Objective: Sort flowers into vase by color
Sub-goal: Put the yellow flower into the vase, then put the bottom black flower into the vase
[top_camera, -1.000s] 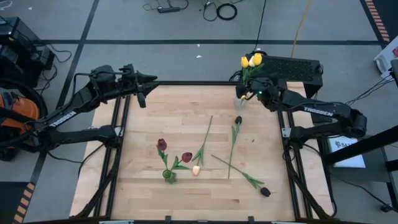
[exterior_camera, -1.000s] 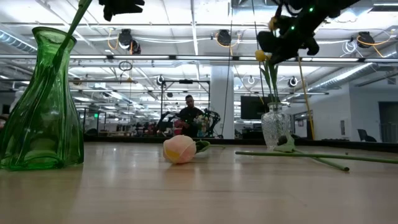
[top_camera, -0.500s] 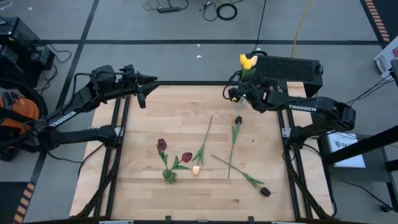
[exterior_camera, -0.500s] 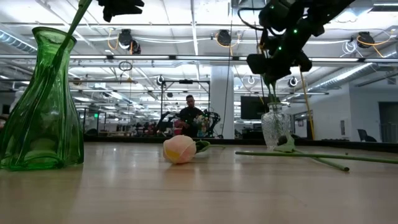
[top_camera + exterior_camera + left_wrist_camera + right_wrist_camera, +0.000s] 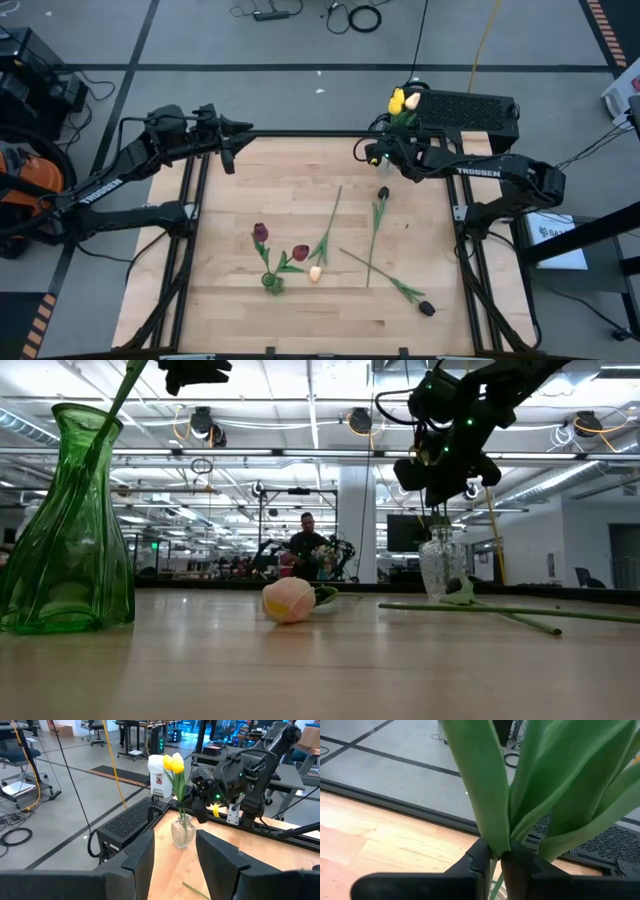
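Step in hand, by my reading: seating a yellow tulip in the clear glass vase (image 5: 182,831) at the upper right of the table (image 5: 300,310). Right claw (image 5: 372,154) sits just beside the yellow tulips (image 5: 404,99) near the top right in the high view; its own wrist view shows the two fingers (image 5: 482,856) drawn narrow with a thin green stem and broad leaves (image 5: 480,790) pinched at the gap, so it looks closed on the stem, though whether the pinch is firm or slackening I cannot tell. Left wrist view shows two yellow heads standing upright above the clear vase, stems running into it. Left claw (image 5: 226,140) waits at the upper left corner of the table, fingers standing apart, holding nothing. Green vase (image 5: 68,520) is at lower centre of the high view, already carrying two dark red tulips (image 5: 260,232); a cream-peach tulip (image 5: 315,273) lies just beside it. Two near-black tulips lie loose: one (image 5: 383,193) centre right, one (image 5: 427,308) lower right, long stems crossing. Next move calls for letting the stem go cleanly, lifting clear without dragging the leaves or tipping the vase, then picking one of the loose flowers off the wood.
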